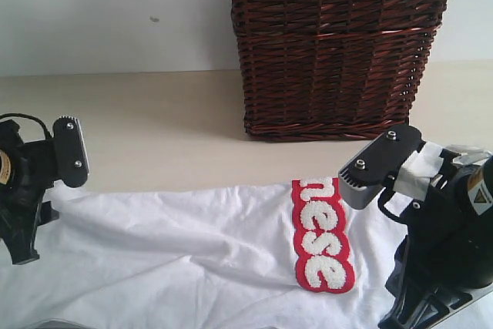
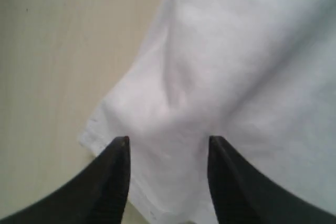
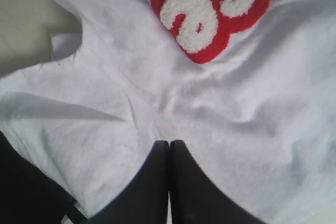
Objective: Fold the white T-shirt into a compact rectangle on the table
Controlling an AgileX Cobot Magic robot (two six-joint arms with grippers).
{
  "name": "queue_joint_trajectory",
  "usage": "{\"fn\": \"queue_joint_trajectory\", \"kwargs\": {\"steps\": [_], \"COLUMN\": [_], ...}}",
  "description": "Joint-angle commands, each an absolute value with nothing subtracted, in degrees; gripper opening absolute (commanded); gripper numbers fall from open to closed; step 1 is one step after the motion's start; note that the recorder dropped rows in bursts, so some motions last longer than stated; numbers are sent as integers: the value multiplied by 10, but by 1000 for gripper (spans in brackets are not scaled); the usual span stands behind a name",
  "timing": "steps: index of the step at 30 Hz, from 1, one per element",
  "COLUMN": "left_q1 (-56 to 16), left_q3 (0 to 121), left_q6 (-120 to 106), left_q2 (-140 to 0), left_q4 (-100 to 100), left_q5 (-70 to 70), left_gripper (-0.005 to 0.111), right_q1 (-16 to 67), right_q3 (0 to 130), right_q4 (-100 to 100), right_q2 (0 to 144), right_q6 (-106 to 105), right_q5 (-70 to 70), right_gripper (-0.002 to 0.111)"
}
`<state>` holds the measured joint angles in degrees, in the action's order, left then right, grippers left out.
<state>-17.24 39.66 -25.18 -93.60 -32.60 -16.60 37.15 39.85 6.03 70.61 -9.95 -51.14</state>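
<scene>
The white T-shirt [image 1: 177,260] lies spread and wrinkled across the near part of the table [image 1: 154,129], its red-outlined fuzzy lettering [image 1: 322,235] facing up toward the right. My left gripper [image 2: 168,142] is open, and its dark fingers [image 2: 118,171] straddle a bunched corner of the shirt [image 2: 220,66] near its edge. My right gripper [image 3: 169,144] is shut with its tips pressed together in the air above the white T-shirt [image 3: 252,108]. Creases run beneath those tips, and the lettering [image 3: 210,9] sits just beyond them.
A tall dark wicker basket [image 1: 339,44] stands at the back, right of centre, just behind the shirt's far edge. Bare beige table [image 2: 42,77] shows beside the shirt's left edge. The left arm [image 1: 31,175] and right arm [image 1: 439,229] flank the shirt.
</scene>
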Motion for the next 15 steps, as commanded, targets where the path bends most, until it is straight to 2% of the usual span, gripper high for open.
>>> {"fn": "queue_joint_trajectory", "kwargs": {"steps": [1,5,8,10,15], "left_q1": [-159,-159,-159,-159,-159], "left_q3": [427,457,477,485,502], "left_q6": [-249,-249,-237,-219,-177], "left_q2": [-994,-1045,-1067,-1072,-1060], "left_q4": [-338,-358,-358,-358,-359], "left_q5": [-132,-138,-150,-152,-167], "left_gripper": [38,13,3,6,35], "right_q1": [370,370,370,368,368], "right_q3": [399,399,399,399,399], "right_q4": [61,61,51,17,-118], "right_q2": [700,700,702,711,777], "right_q6": [-103,-103,-97,-45,99], "right_q5": [-510,-504,-482,-461,-452], "right_gripper": [0,0,0,0,0]}}
